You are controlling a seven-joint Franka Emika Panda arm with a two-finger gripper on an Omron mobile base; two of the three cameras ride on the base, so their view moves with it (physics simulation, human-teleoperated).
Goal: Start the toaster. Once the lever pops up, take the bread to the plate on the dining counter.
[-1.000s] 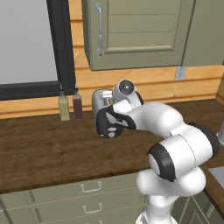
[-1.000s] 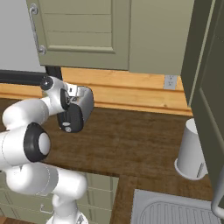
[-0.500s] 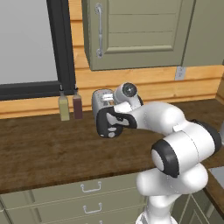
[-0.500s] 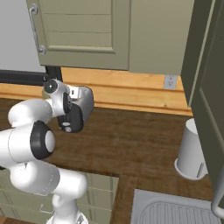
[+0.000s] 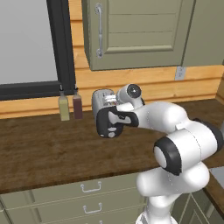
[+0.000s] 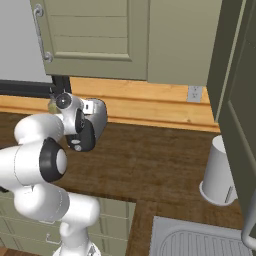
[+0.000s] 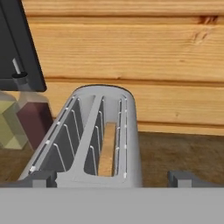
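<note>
Tool (image 7: 112,179) open and empty, has crept right and slightly down across the toaster (image 7: 94,140) directly ahead of it on the tabletop (image 5: 39,148), bread (image 7: 107,151) still seated in the slot ahead, so lever apparently not yet pressed.

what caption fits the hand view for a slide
Open gripper poised over the toaster, bread sitting in its right slot.

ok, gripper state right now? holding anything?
gripper: open, holding nothing; its tips sit either side of the toaster, with the bread down in one slot.
</note>
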